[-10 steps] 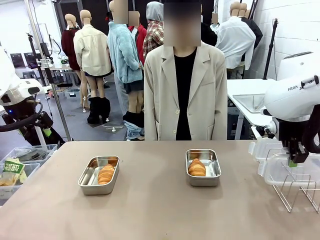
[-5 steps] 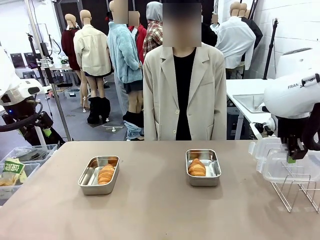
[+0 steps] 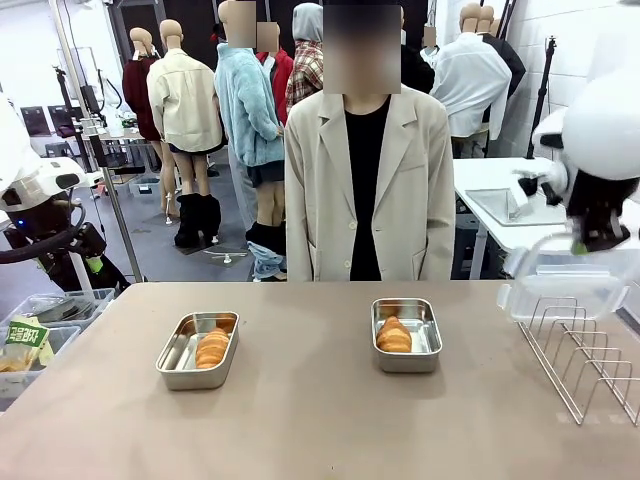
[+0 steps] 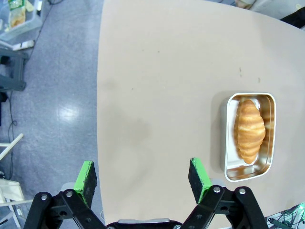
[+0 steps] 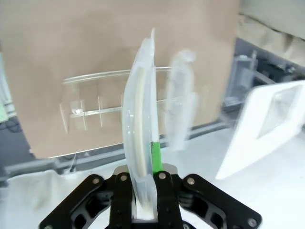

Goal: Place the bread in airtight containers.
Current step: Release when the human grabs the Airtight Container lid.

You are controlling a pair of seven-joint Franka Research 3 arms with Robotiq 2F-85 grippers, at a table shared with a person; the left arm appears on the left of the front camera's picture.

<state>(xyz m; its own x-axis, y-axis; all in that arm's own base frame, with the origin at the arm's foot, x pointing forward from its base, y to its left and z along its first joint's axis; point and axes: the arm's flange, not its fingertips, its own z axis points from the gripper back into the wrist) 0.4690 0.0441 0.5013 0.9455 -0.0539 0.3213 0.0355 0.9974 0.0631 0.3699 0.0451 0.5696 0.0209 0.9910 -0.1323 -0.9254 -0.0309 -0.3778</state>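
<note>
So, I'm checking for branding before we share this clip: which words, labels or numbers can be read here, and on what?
No text here is legible.
Green packet in the bin at far left: it is printed, but the print is too small to read.
Left steel pan, right steel pan, clear lid: no print visible.

beige table [image 3: 320,430] up front, glossy grey floor [image 3: 170,265] behind, white brick wall [image 3: 575,40] at right.
</note>
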